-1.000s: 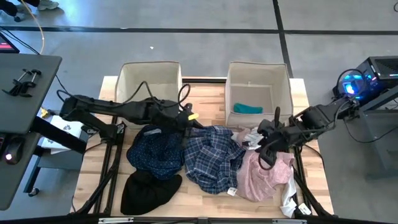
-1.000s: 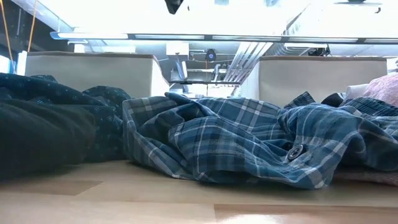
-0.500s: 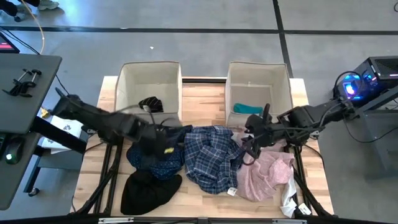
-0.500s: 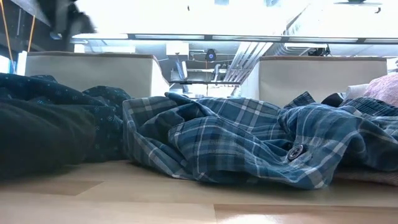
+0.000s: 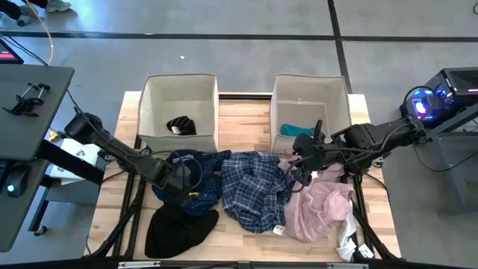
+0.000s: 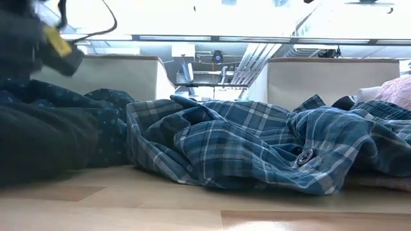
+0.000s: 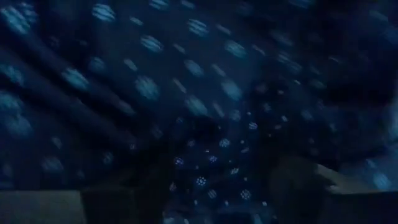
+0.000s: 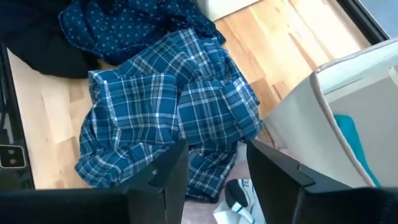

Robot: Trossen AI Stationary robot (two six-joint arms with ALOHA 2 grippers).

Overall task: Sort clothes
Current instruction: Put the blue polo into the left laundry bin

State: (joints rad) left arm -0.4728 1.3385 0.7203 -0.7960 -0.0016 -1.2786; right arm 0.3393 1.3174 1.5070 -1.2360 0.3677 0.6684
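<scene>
I am working two arms over a wooden table (image 5: 246,112) strewn with clothes, with two beige fabric bins at its far edge. My left gripper (image 5: 181,181) is down on the dark navy patterned garment (image 5: 196,179); its wrist camera is filled with dotted navy cloth (image 7: 186,106), and I cannot tell whether the fingers are parted or closed, or whether they hold any fabric. Just toward me from that gripper lies the black garment (image 5: 179,228), bunched at the near edge. Beyond it, the left bin (image 5: 149,104) holds a small dark item (image 5: 181,125).

My right gripper (image 5: 299,166) hovers with its fingers (image 8: 168,177) spread and nothing between them. To its left and nearer me is the blue-white plaid shirt (image 8: 168,118), crumpled in the middle of the table. Beside the gripper lies the pale pink shirt (image 5: 317,209), with white socks (image 5: 348,243) at the near right corner. The right bin (image 5: 340,93) is just next to this gripper and contains a small teal piece (image 5: 297,130).

I judge all these garments light, limp and unbreakable, likely to drape and drag neighbours along where they overlap. For the plaid shirt, I would pinch a raised fold on top of the heap, away from the pink shirt's edge.
</scene>
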